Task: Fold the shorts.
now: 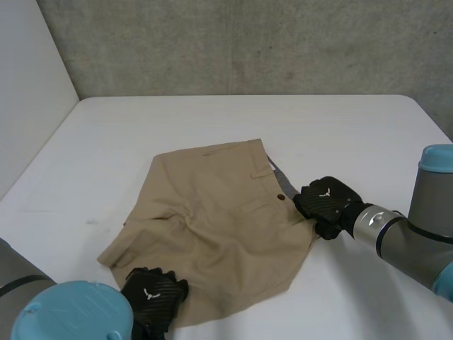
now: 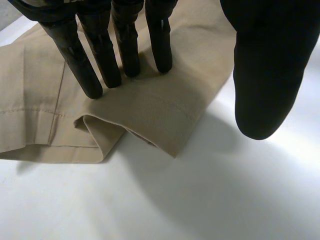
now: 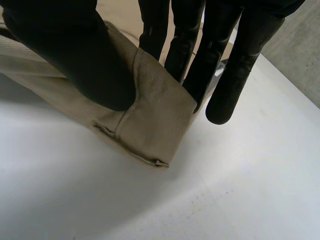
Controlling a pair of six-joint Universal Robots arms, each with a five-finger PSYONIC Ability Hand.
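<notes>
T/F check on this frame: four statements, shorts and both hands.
1. The shorts lie spread on the table. True.
2. The left hand grips a leg hem with curled fingers. False: its straight fingers rest on the cloth, thumb off it.
3. The right hand pinches the shorts' edge between thumb and fingers. True.
4. Both hands are on one corner. False: they are at opposite sides of the shorts.

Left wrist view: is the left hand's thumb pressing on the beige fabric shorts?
No: the left hand's thumb tip hangs over the white table beside the beige fabric shorts; only its straight fingers touch the cloth.
</notes>
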